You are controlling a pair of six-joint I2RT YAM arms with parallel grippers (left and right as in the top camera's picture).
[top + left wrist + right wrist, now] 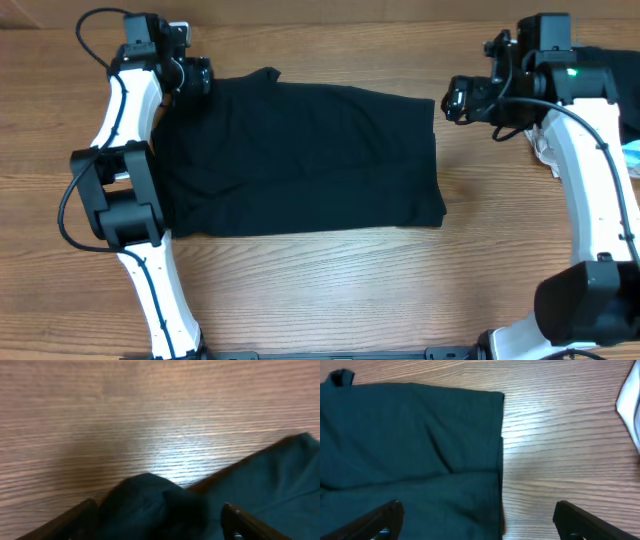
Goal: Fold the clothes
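Because the black garment (300, 160) is lying flat as a broad rectangle across the middle of the wooden table (330, 300), both arms are hanging over its far edge, where the corners are sitting ready for a grip. On the left, the left gripper (156, 510) is hovering low at the far left corner, its jaws spread wide on either side of a small raised hump of cloth (150, 495). The fingers are not pressing on it, so nothing is being pinched, and the placement is suggesting a grasp about to be set on that bunched corner. Moving across, the garment is showing a soft crease along its length and a straight right hem. On the right, the right gripper (477, 507) is hovering with jaws likewise spread and empty, one finger over cloth and the other over bare wood, probably lining up on the far right corner to match its partner. Just beyond it, a pale object (631, 405) is lying near the table's edge, too cropped to identify.
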